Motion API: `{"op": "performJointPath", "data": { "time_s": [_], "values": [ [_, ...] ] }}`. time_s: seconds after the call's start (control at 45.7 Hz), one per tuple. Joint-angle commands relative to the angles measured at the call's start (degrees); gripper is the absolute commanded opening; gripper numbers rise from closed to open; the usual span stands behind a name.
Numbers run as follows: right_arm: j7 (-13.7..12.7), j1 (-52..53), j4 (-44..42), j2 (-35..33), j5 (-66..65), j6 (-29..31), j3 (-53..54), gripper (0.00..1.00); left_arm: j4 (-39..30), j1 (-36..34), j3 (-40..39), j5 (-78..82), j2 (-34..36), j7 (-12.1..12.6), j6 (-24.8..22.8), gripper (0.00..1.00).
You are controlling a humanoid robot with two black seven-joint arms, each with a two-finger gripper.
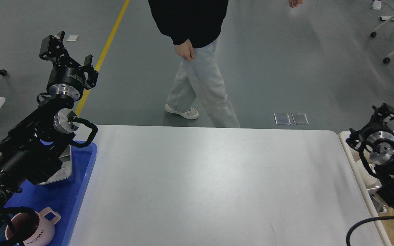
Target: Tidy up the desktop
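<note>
The desktop (210, 184) is a wide white tabletop with rounded corners, and its surface is bare. My left gripper (69, 54) is raised high above the table's far left corner, over the floor. Its two fingers are spread apart with nothing between them. My right arm comes in at the right edge over the beige bin. Its gripper (383, 112) is small and dark at the arm's far end, and I cannot tell its fingers apart.
A blue tray (80, 194) at the left holds a shiny metal box (63, 169) and a pink mug (41, 230). A beige bin (349, 145) stands at the table's right end. A person (197, 51) walks just behind the far edge.
</note>
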Motion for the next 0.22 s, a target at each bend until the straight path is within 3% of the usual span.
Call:
{"op": "performJointPath", "data": {
  "time_s": [0.0, 0.197],
  "values": [
    [1.61, 0.75, 3.09, 5.57, 0.07, 5.37, 5.58, 1.00, 1.59, 0.19, -1.60, -0.25, -1.17, 0.00, -2.12, 0.97],
    [6.62, 0.67, 3.27, 10.50, -0.01, 12.85, 7.52, 1.00, 3.00, 1.33, -4.50, -1.48, -3.20, 0.00, -5.55, 0.98]
  ]
}}
